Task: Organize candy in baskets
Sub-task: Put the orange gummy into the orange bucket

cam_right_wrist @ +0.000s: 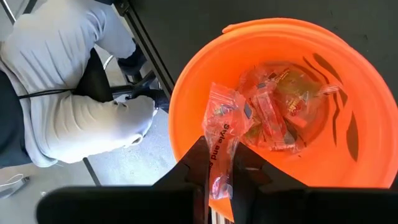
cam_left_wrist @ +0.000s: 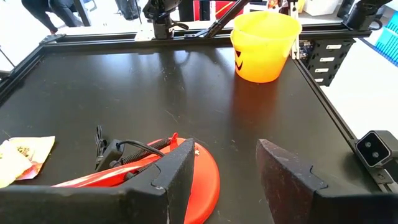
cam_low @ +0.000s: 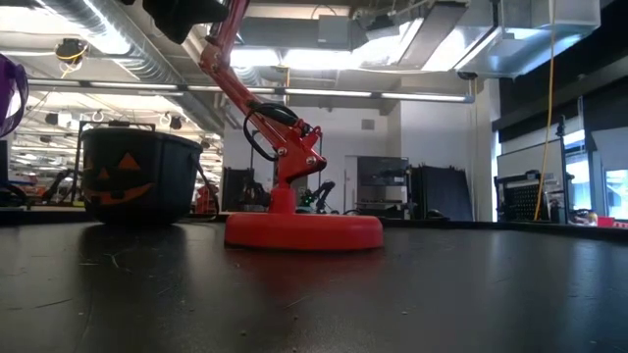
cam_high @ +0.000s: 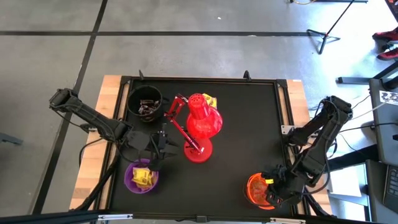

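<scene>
On the left we see the left gripper hovering over the black mat with its fingers spread apart and nothing between them. Just ahead of those fingers lies the round base of the red desk lamp, and a yellow-wrapped candy lies on the mat beside the lamp. The purple bucket sits just beside this gripper, at the near edge of the table, with yellow candy inside. The black bucket stands on its other side, towards the far edge, holding dark sweets; in the low view we see a pumpkin face on it. Well apart, across the mat, the left wrist view shows the orange bucket.

On the right, the right gripper hangs directly over that orange bucket, its fingers clamped on a clear wrapped candy with red markings. Below the held piece, more wrapped candies lie on the bucket's floor. Beyond the table edge we see a person's grey trouser legs.
</scene>
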